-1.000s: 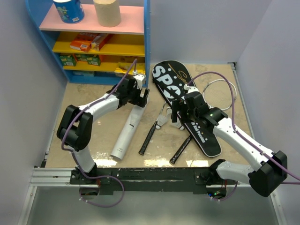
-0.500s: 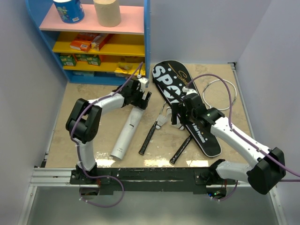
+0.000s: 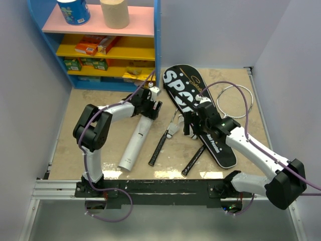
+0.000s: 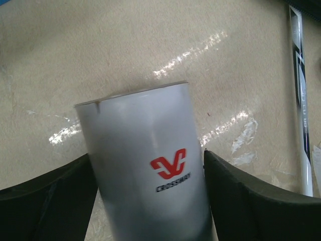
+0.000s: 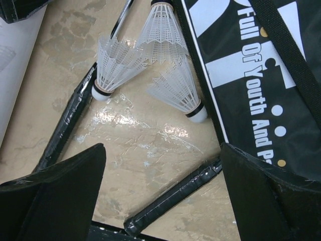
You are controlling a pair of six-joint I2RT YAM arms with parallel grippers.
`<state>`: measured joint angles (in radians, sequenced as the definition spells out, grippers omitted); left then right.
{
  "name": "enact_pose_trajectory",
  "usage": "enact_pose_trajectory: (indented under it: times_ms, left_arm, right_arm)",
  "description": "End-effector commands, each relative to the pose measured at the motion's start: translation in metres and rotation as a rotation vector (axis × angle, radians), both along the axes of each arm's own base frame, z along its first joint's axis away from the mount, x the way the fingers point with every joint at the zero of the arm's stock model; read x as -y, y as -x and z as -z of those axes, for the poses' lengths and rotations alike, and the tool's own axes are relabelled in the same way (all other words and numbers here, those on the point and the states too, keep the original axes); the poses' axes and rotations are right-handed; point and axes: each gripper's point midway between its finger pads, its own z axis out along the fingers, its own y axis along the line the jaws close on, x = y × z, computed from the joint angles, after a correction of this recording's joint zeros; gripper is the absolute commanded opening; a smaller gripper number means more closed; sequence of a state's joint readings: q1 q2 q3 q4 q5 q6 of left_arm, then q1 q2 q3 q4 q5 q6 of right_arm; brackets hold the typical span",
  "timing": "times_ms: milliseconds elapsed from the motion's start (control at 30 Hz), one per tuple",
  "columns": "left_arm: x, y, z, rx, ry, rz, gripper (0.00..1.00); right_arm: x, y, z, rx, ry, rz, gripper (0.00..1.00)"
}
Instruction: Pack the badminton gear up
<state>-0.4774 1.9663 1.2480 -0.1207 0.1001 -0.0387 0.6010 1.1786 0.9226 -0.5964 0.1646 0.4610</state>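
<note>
Top external view, starting nearest the arm bases: two thin white-framed rackets with black handles [image 3: 159,148] lie on the tan desk [image 3: 100,95]. Their handles fan out just left of the near end of the black racket-shaped fabric bag lettered SPORT [image 3: 180,90]. Further left of the bag, a long white tube with a red logo [image 3: 135,143] lies flat, pointing away from the bases. Nothing looks packed yet.

A little farther out, the right gripper [image 5: 163,165] hovers across the bag's left edge, spread wide and holding nothing. Three white plastic shuttlecocks [image 5: 120,68] sit clustered just ahead of its fingers, so the wide opening probably suits picking one up.

Farther again, the left gripper [image 4: 150,170] straddles the tube's far end, one finger on each side and very close to its wall. Whether it presses on the tube cannot be told. Taking the tube by that end would let it be lifted or swung toward the bag. Beyond and left of the bag's far end stands a blue shelf unit [image 3: 157,45], apart from the gear.
</note>
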Motion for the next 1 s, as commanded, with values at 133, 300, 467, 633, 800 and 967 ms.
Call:
enact_pose_trajectory:
  times_ms: [133,300,467,633,800,967]
  left_arm:
    - [0.013,0.002,-0.005,0.061,-0.022,0.079,0.53]
    - [0.012,0.005,-0.012,0.092,-0.080,0.103,0.27]
    - [0.026,0.016,-0.056,0.170,-0.064,0.189,0.14]
    - [0.042,0.047,-0.112,0.244,-0.007,0.318,0.07]
    - [0.053,0.091,-0.165,0.332,0.110,0.412,0.05]
    - [0.055,0.133,-0.181,0.312,0.208,0.513,0.02]
  right_arm:
    - [-0.003,0.001,-0.010,0.042,-0.053,0.003,0.98]
    - [-0.004,0.002,-0.013,0.051,-0.064,-0.002,0.98]
    - [-0.004,0.003,-0.024,0.068,-0.073,-0.022,0.98]
    - [-0.004,0.008,-0.060,0.122,-0.117,-0.039,0.98]
    - [-0.013,0.022,-0.105,0.194,-0.229,-0.104,0.94]
    - [-0.024,0.044,-0.146,0.259,-0.342,-0.228,0.91]
